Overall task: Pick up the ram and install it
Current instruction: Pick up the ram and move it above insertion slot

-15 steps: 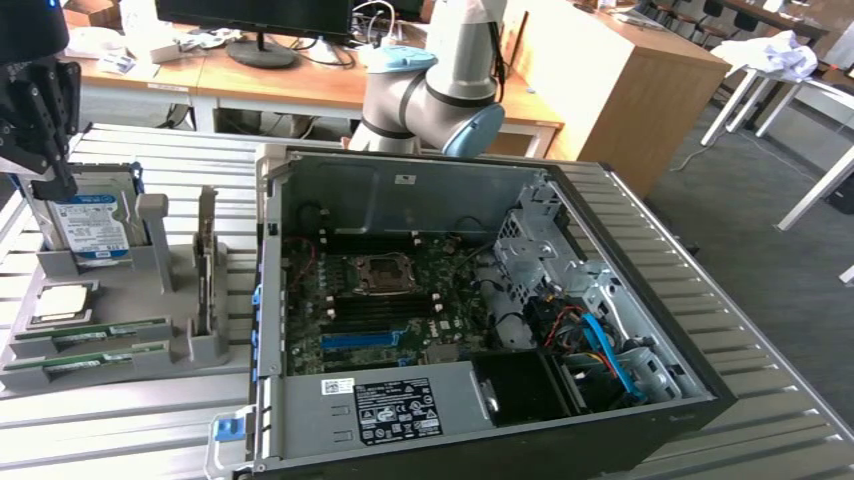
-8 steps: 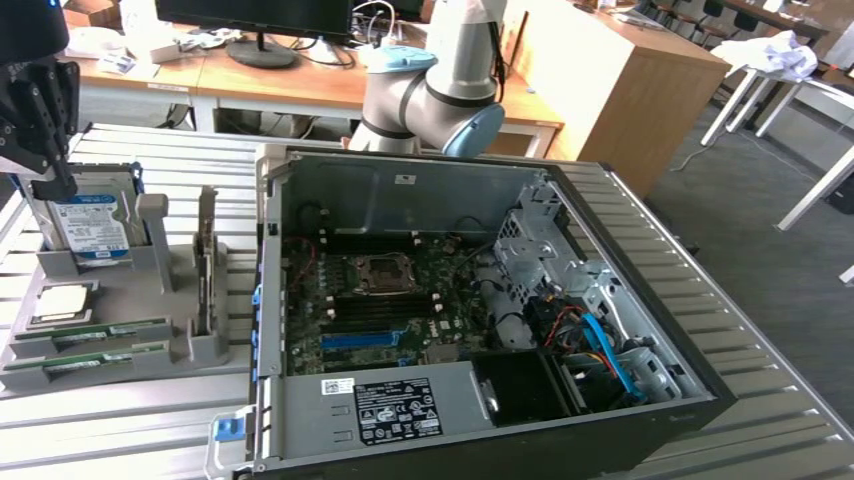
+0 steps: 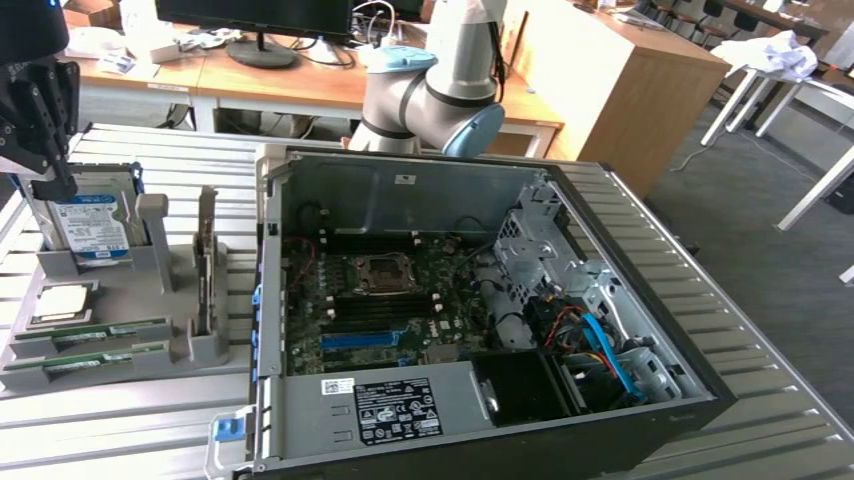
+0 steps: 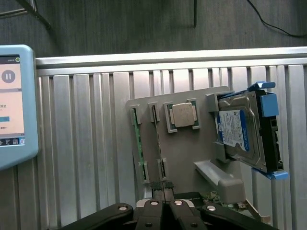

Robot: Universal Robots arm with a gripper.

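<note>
Slatted metal desk (image 3: 120, 420) carries an open black computer case (image 3: 667, 400). Beside it, toward the exterior view's left, stands a grey plastic holder (image 3: 154, 250). A silver hard drive with a blue-white label (image 3: 91, 220) stands upright in it, near the jaws, which are pressed together and empty. The long thin green ram stick (image 3: 94, 333) sits edgewise at the holder's far end, with a small square silver processor (image 3: 64, 302) between.

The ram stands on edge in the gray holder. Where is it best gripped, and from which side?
Grip the ram at the middle of its long upper edge, pinching across its thin faces. Bring the claw down from above: brackets of the gray holder cover both ends, leaving the middle free.
</note>
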